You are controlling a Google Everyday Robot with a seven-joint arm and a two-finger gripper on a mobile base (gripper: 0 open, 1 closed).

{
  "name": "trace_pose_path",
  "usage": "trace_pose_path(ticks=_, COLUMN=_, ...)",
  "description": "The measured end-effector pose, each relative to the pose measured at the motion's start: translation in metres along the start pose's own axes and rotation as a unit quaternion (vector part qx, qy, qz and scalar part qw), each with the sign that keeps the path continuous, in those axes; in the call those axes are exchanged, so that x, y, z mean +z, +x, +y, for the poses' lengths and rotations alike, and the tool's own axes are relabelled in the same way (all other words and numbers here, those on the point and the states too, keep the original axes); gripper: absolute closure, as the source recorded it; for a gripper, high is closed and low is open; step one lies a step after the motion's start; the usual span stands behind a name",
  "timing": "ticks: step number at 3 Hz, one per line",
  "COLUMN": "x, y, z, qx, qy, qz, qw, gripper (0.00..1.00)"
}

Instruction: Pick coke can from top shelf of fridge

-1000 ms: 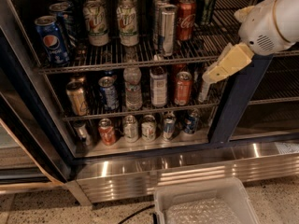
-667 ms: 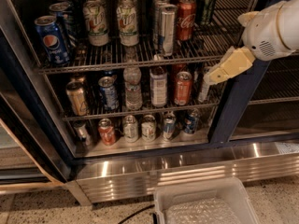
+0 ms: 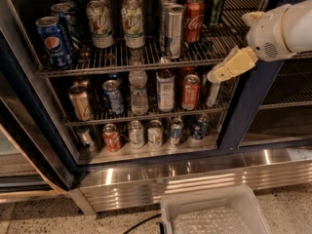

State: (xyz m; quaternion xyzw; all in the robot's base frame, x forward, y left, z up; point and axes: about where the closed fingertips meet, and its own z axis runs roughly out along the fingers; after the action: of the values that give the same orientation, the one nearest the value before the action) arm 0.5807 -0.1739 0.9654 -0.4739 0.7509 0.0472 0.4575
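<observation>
The coke can (image 3: 194, 18), red with white script, stands upright toward the right of the top shelf (image 3: 122, 65) in the fridge (image 3: 246, 111). A slim silver can is just left of it and a dark green can is behind it on the right. My gripper (image 3: 227, 48) hovers in front of the fridge's right side, to the right of the coke can and somewhat lower. It is open and holds nothing. One tan finger (image 3: 231, 65) points down-left across the shelf's front rail. The white arm reaches in from the right edge.
On the top shelf stand a blue Pepsi can (image 3: 53, 40), green-and-white cans (image 3: 132, 26) and slim silver cans (image 3: 173, 30). Two lower shelves carry cans and small bottles. A clear plastic bin (image 3: 214, 213) sits on the floor below the steel base (image 3: 195, 174).
My gripper has shifted slightly to the left, toward the shelves. The cans have not moved.
</observation>
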Motion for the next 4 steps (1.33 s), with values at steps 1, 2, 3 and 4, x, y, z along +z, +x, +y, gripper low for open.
trace_pose_path(ticks=1, x=0.006, y=0.0, z=-0.01, qx=0.001, qy=0.011, qz=-0.005, qw=0.9999, gripper=0.0)
trace_pose_path(ticks=2, x=0.015, y=-0.002, z=-0.025, qx=-0.004, qy=0.021, qz=-0.014, qw=0.9997, gripper=0.0)
trace_pose_path(ticks=3, x=0.027, y=0.0, z=-0.036, qx=-0.006, qy=0.022, qz=-0.018, qw=0.9996, gripper=0.0)
trace_pose_path(ticks=4, x=0.038, y=0.005, z=-0.046, qx=-0.002, qy=0.022, qz=-0.02, qw=0.9996, gripper=0.0)
